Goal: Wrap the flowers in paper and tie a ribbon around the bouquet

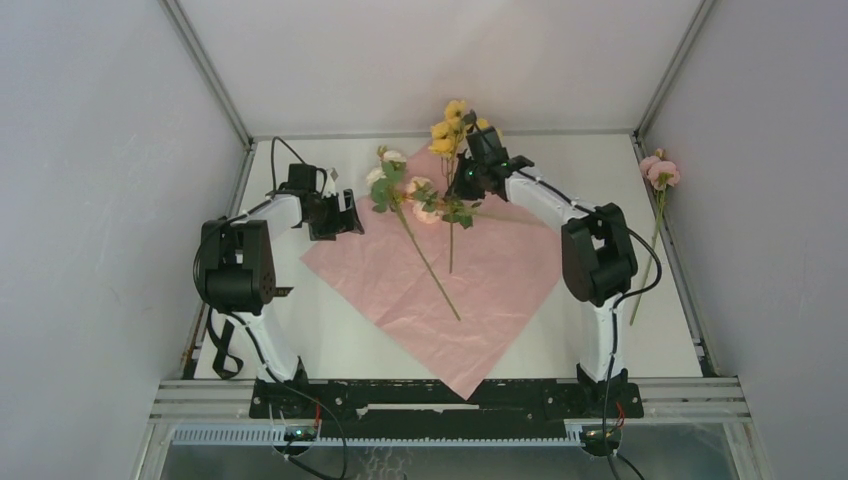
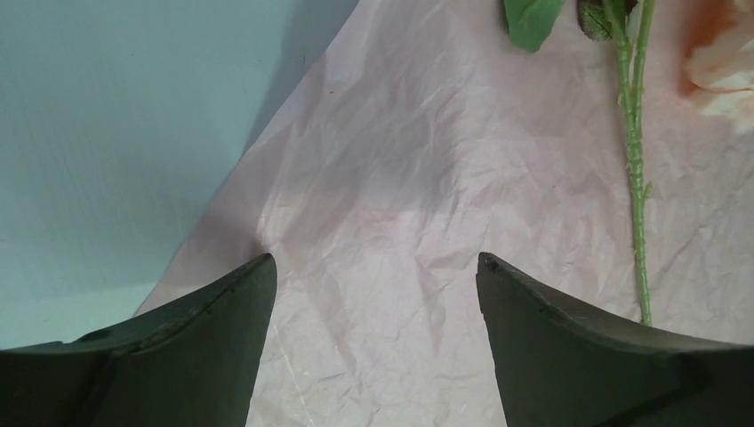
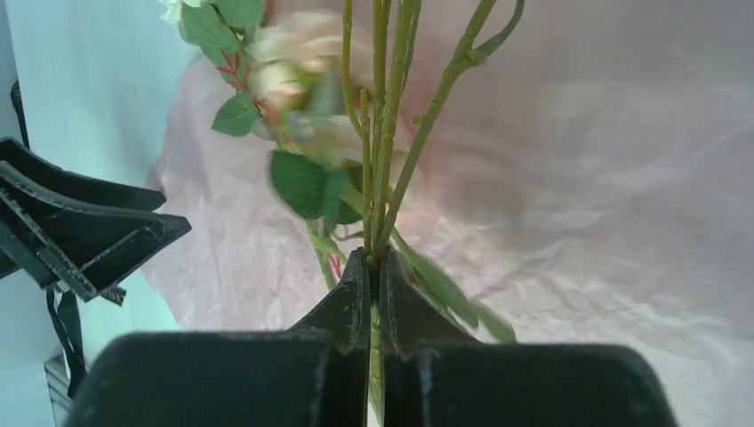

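The paper (image 1: 480,280) lies flat as a diamond, pale pink side up. On it lies a stem of cream and pink flowers (image 1: 410,192), its stalk (image 2: 633,160) pointing toward me. My right gripper (image 1: 470,168) is at the paper's far corner, shut on the green stalks (image 3: 382,133) of the yellow flowers (image 1: 452,122). Their blooms stand up behind it and the long stalk hangs over the sheet. My left gripper (image 1: 335,212) hovers open over the paper's left corner (image 2: 400,178), with nothing between its fingers (image 2: 240,302). The dark ribbon lies at the table's near left corner.
A single pink flower (image 1: 660,172) on a long stalk lies along the table's right edge. Grey walls close in the table on three sides. In the right wrist view the left gripper (image 3: 80,231) sits close at the left.
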Controlling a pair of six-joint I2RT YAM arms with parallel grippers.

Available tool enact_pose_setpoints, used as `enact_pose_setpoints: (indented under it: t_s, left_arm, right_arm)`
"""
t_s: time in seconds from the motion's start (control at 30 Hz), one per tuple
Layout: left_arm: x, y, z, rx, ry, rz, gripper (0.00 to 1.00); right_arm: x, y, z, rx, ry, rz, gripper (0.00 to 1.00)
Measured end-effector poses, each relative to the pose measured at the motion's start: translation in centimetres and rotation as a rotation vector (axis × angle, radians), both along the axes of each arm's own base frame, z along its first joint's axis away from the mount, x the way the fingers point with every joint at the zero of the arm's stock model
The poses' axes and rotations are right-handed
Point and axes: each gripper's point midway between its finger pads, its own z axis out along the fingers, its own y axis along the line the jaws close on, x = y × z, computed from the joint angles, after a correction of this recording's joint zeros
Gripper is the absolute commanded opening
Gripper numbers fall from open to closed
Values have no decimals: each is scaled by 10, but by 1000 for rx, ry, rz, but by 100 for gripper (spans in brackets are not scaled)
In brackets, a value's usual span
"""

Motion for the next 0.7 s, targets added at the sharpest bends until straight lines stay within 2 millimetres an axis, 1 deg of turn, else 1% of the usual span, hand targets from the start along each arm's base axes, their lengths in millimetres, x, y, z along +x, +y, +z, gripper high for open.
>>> enact_pose_setpoints:
  t_s: [0.03, 0.1, 0.2, 0.27, 0.33, 0.47, 0.53, 0.6, 0.7]
  left_arm:
    - [0, 0, 0, 0, 0, 0, 88]
    - [0, 0, 0, 0, 0, 0, 88]
    - [0, 0, 0, 1, 0, 0, 88]
    - [0, 0, 0, 0, -1, -1, 88]
    - [0, 0, 0, 0, -1, -1, 88]
    - [-1, -1, 1, 1, -4, -13, 88]
    - [-2, -4, 5, -1, -9, -29, 88]
    - [-2, -10, 13, -3, -19, -52, 88]
    - [7, -29, 39, -11, -77, -106, 88]
  right_arm:
    - [-3, 7, -8, 3, 6, -17, 0]
    - [-5, 18, -15, 11, -4, -37, 0]
    - [0, 32, -17, 51, -41, -83, 0]
    - [2, 40, -18, 79, -62, -104, 7]
    - [3, 39, -19, 85, -64, -121, 13]
    - [10, 29, -19, 80, -69, -140, 28]
    - [9, 26, -22, 67, -59, -133, 32]
    - [9, 21, -24, 56, -54, -132, 34]
    - [10, 11, -28, 46, -33, -141, 35]
